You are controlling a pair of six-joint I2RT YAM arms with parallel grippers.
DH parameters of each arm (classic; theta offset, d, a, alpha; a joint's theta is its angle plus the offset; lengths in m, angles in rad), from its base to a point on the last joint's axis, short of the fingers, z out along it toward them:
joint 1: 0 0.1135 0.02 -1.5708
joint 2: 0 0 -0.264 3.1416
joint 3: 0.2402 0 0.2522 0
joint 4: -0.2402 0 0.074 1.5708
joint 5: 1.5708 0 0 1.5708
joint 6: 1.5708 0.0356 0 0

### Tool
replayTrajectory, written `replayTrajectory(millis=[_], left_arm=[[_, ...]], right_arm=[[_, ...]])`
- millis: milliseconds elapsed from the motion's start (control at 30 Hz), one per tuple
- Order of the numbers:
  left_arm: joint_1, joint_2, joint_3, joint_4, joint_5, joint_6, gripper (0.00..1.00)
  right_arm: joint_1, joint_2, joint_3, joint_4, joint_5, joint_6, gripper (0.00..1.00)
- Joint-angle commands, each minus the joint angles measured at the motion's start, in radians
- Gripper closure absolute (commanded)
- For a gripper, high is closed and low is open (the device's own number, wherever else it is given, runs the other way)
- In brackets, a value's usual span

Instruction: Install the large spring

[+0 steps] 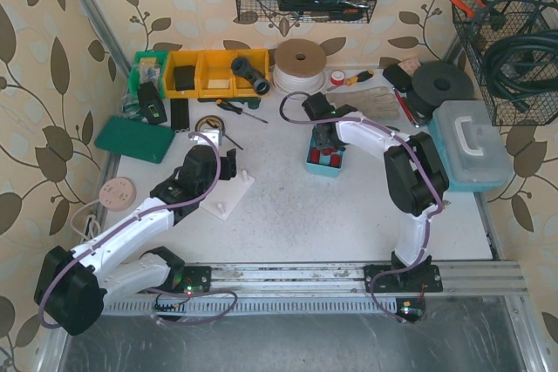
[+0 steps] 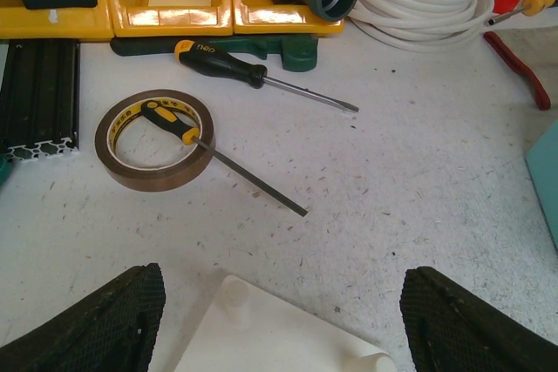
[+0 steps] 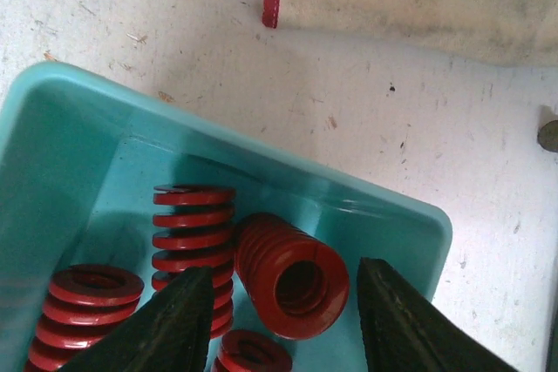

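Near one wall of the teal bin [image 3: 52, 128], right pincer [image 3: 286, 267] straddles a large spring [image 3: 292, 289], grip unclear; left pincer [image 2: 283, 274] gapes empty.

The top camera looks down from behind the arm bases over the whole bench [image 1: 349, 206], the left wrist camera sits low facing the tape roll [image 2: 155, 139], and the right wrist camera peers closely into the teal bin [image 3: 52, 154] of red springs [image 3: 292, 276], both also visible from above.
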Motion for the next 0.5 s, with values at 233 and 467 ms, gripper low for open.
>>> replayTrajectory(millis=[233,467], left_arm=[[0.005,-0.032,-0.008,0.013,-0.005,0.011,0.23],[0.005,-0.040,-0.011,0.013,-0.007,0.011,0.23]], right_arm=[[0.003,0.091,0.079,-0.090,-0.018,0.203,0.49],[0.004,0.110,0.093,-0.066,-0.011,0.273,0.47]])
